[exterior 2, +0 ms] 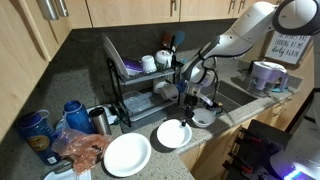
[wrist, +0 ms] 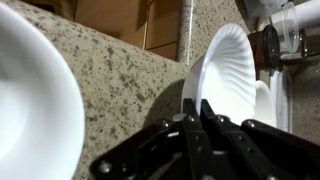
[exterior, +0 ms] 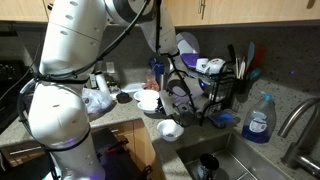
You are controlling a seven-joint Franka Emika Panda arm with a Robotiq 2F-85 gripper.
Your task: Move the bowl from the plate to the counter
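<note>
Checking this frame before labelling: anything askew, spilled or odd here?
Nothing askew: the bowl is roughly level, pinched by its rim in the gripper, over the counter. That looks like the grasp, not a fault. No spill or damage visible.

White arm (exterior: 62, 95), dish rack (exterior: 212, 88) — blue bottle (exterior: 259, 120), speckled counter (exterior: 125, 113)

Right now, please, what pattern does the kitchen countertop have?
Speckled grey-brown granite-look countertop; clearest in the wrist view.
</note>
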